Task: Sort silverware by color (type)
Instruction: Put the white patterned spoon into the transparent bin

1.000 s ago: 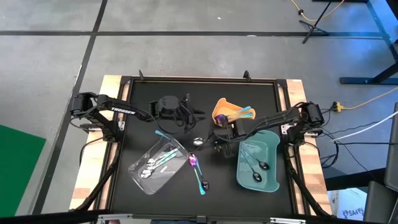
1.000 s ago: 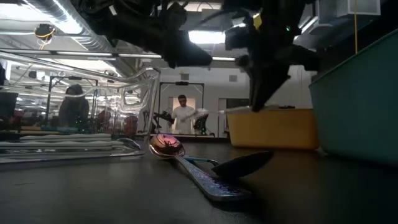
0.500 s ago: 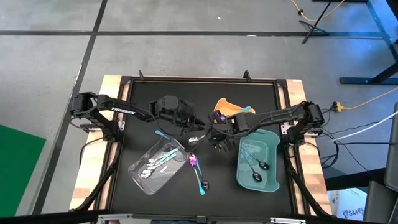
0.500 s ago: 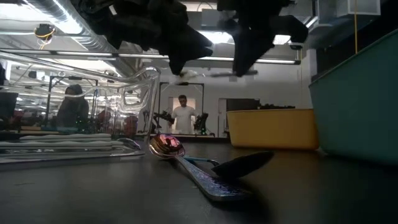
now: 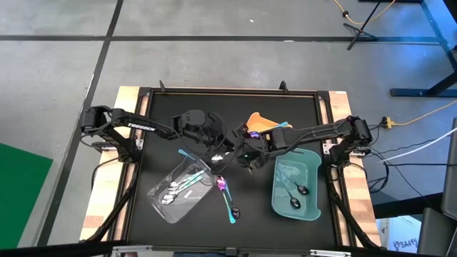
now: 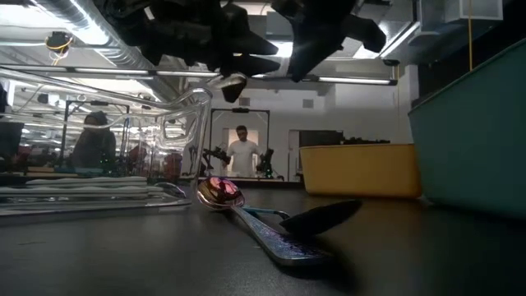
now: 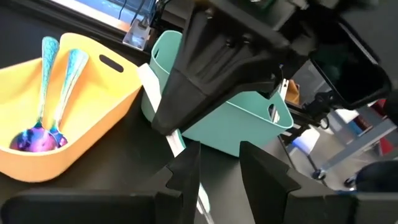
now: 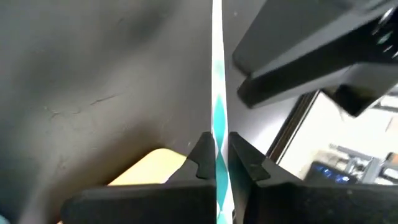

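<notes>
- High view: the right gripper [image 5: 244, 156] and left gripper [image 5: 218, 152] meet above the table, between the clear tray [image 5: 163, 201] and the yellow tray [image 5: 255, 121]. A handover appears to be in hand. Silver spoons [image 5: 172, 191] lie in the clear tray, dark spoons [image 5: 294, 190] in the teal tray [image 5: 314, 207], and two loose spoons [image 5: 227, 200] lie on the mat just beside the clear tray.
- Low view: a spoon bowl [image 6: 231, 85] hangs between both grippers, well above the mat. Risk: early release by either gripper drops it onto the loose spoons.
- Left wrist view: the left fingers [image 7: 264, 177] stand spread, gripping nothing. Iridescent spoons [image 7: 38, 134] rest in the yellow tray. Risk: closing off-centre misses the thin handle.
- Right wrist view: the right jaws pinch the teal-and-white handle [image 8: 217, 118] edge-on. Risk: the narrow grip lets the spoon pivot or slip.
</notes>
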{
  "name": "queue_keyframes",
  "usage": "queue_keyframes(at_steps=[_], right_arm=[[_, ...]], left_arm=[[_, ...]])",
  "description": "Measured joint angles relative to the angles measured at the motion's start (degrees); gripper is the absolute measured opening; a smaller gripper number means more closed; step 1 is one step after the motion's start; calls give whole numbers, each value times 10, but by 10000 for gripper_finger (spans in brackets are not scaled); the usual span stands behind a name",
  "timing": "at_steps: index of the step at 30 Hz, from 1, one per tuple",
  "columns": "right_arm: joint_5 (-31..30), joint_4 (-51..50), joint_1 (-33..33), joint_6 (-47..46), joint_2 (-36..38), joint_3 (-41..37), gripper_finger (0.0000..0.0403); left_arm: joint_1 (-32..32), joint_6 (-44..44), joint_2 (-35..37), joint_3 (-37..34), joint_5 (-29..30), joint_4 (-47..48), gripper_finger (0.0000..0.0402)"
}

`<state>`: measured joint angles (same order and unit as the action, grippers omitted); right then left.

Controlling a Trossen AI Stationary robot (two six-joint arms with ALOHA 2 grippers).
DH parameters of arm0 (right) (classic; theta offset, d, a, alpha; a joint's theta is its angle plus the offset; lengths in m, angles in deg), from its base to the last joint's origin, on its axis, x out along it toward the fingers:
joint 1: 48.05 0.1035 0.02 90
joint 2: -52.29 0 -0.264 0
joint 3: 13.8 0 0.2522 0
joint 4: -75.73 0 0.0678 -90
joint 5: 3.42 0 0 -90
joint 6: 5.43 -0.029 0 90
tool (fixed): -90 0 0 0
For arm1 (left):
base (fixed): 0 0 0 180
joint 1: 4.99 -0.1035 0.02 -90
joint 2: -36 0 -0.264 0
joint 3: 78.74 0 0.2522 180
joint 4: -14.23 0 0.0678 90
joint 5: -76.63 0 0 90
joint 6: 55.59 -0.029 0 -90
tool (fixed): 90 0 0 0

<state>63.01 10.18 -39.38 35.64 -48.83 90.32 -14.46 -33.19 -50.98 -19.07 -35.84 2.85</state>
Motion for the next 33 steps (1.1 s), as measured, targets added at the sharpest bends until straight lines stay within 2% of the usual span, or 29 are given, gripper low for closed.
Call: queue_keyframes(at_steps=[11,25,33], right_arm=[[0,44,0,115,0,1,5],[1,-23,0,74,0,1,5],[-1,-4,0,114,0,1,5]], left_arm=[[0,60,0,0,-13,0,106],[0,62,0,0,-10,2,106],[0,82,0,0,0,26,106]])
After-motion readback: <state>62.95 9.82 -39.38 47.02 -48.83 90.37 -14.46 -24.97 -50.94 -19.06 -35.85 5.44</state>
